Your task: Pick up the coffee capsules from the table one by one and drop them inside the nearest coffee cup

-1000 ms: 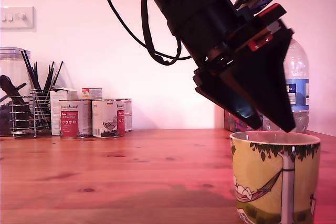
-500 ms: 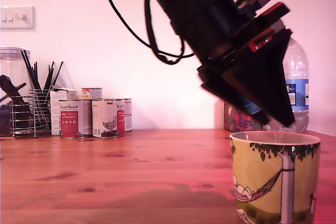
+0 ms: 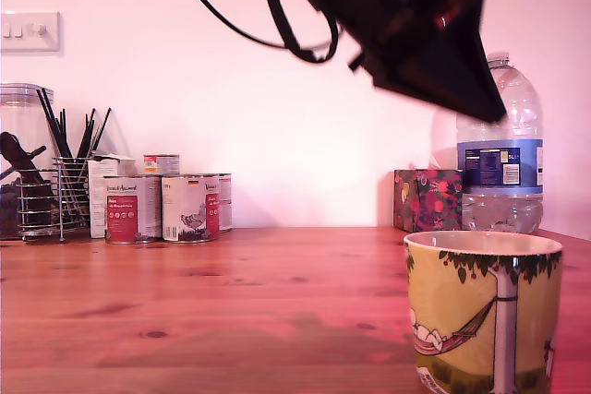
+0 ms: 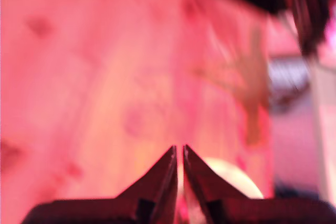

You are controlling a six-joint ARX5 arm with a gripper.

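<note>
Yellow mug (image 3: 484, 311) sits on the table (image 3: 212, 311), below my claw (image 4: 179, 153), which hangs pinched nearly shut with nothing visibly in it. No capsule anywhere I can see.

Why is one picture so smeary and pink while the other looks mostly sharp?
The wrist view is heavily motion-blurred: the table smears into pink streaks, and only the gripper tips stay crisp. In the exterior view, the coffee cup and cans look sharp; only the arm overhead is blurred.

claw (image 4: 179, 153) apparently closed and empty, raised, tilted.
</note>
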